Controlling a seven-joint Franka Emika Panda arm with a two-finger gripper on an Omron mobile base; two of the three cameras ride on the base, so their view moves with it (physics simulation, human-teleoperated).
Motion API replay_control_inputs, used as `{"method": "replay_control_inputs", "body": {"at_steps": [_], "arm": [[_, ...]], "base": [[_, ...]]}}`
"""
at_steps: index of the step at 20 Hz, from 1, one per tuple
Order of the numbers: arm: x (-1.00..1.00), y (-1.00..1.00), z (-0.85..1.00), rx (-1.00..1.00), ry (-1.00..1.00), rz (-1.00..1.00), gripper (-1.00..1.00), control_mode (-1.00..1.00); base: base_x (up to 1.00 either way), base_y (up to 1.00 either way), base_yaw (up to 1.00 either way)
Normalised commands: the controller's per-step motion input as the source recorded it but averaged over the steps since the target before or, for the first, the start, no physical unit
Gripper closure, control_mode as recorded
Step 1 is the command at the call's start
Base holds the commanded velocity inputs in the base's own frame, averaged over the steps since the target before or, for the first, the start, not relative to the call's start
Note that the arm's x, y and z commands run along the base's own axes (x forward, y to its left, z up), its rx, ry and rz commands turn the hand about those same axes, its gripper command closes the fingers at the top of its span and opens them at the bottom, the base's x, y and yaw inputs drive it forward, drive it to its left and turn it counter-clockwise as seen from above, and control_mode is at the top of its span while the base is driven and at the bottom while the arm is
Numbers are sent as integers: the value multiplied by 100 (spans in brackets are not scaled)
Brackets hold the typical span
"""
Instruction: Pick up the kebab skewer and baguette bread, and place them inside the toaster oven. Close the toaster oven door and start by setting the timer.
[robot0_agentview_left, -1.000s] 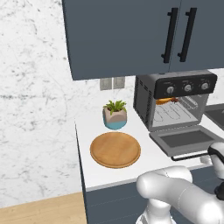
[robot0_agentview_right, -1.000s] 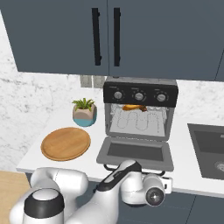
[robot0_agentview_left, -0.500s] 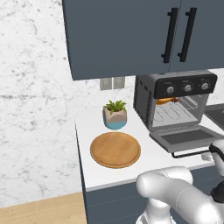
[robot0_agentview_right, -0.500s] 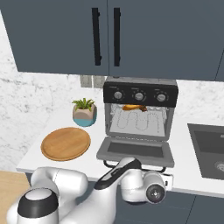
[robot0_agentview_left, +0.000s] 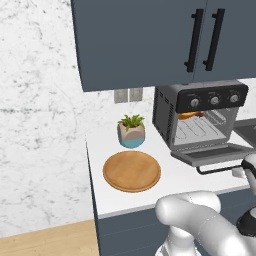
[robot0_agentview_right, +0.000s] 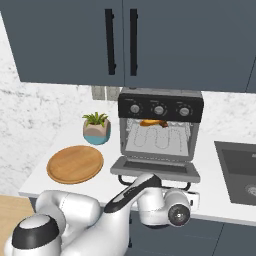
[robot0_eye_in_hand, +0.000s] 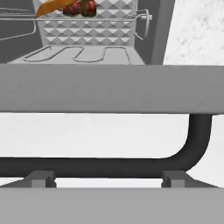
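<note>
kebab skewer (robot0_eye_in_hand: 79, 8) and baguette bread (robot0_eye_in_hand: 49, 7) lie on the rack inside the toaster oven (robot0_agentview_right: 161, 131); toaster oven door (robot0_agentview_right: 156, 169) hangs open; fingers (robot0_eye_in_hand: 105, 178) spread wide, empty, just under its handle (robot0_eye_in_hand: 131, 164).

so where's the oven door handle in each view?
Left base view: handle, lower right, a black bar below the dropped-open door.
Right base view: handle, bottom centre, mostly behind the arm, under the door's front edge.
Hand view: handle, a dark bar across the lower half, curving up at right.
Shared landmark: skewer on the oven rack.
</note>
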Motion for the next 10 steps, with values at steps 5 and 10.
{"method": "replay_control_inputs", "body": {"at_steps": [5,10], "arm": [[20,7,39,0,-3,0,-100,-100],[20,9,34,0,-2,0,-100,-100]], "base": [[0,0,0],[0,0,0]]}}
